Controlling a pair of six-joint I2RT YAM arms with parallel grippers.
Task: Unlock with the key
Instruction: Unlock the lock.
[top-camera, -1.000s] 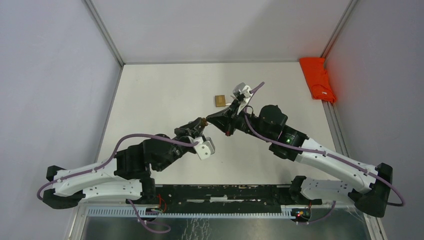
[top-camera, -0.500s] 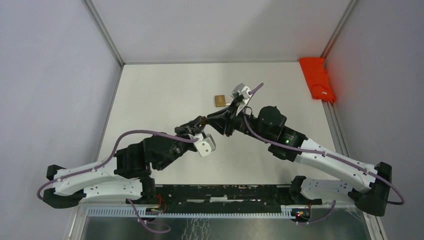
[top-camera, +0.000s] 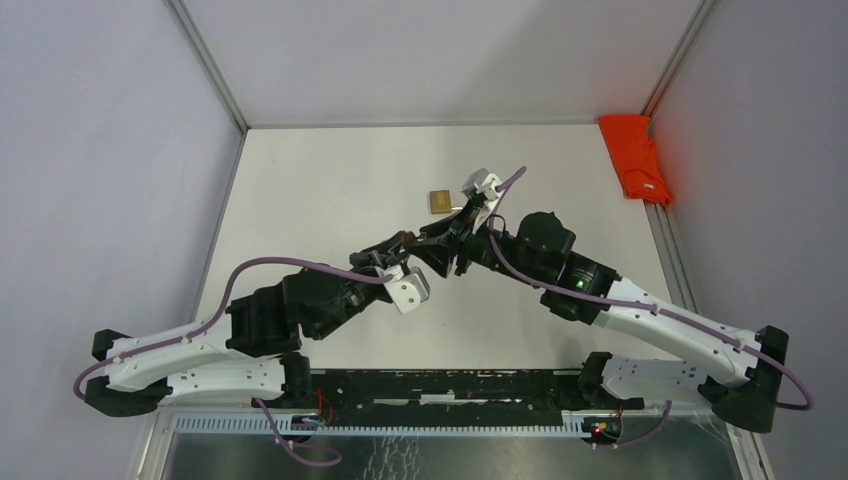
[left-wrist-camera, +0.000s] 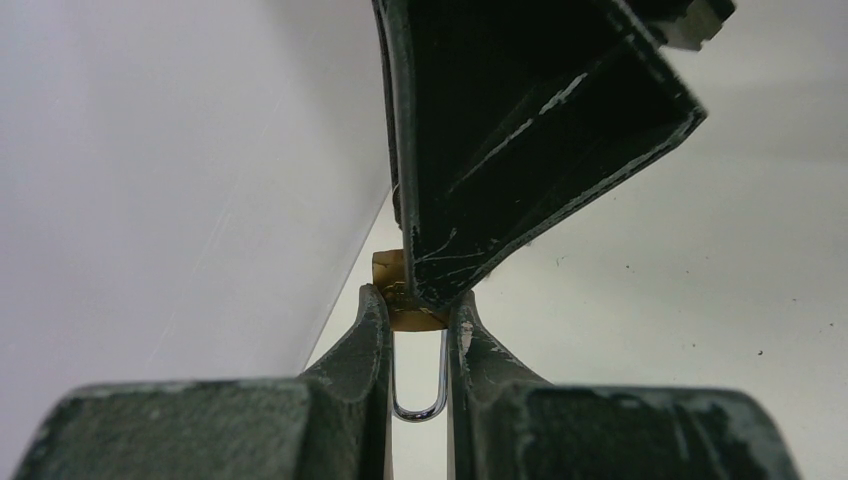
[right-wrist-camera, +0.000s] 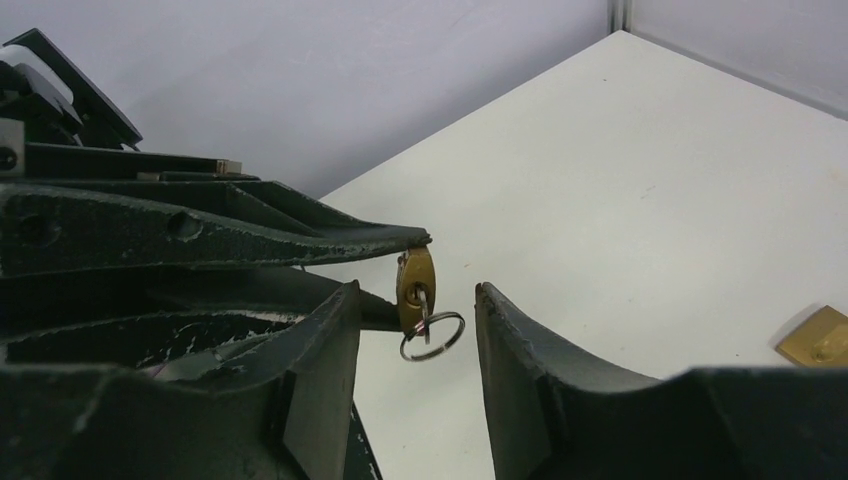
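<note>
A small brass padlock is pinched between my left gripper's fingers, its steel shackle pointing back toward the wrist. In the top view that left gripper holds the padlock above the middle of the table. The key sits in the keyhole of the padlock, with its ring hanging below. My right gripper stands open around the key, a finger on each side and touching neither. One right finger hides part of the padlock in the left wrist view.
A second brass padlock lies on the white table just beyond the grippers, also visible as a brass block at the right wrist view's edge. A red cloth lies at the far right edge. Grey walls enclose the table.
My right gripper has opened and let go of the key, which stays in the padlock. The left gripper keeps its hold and has barely moved.
</note>
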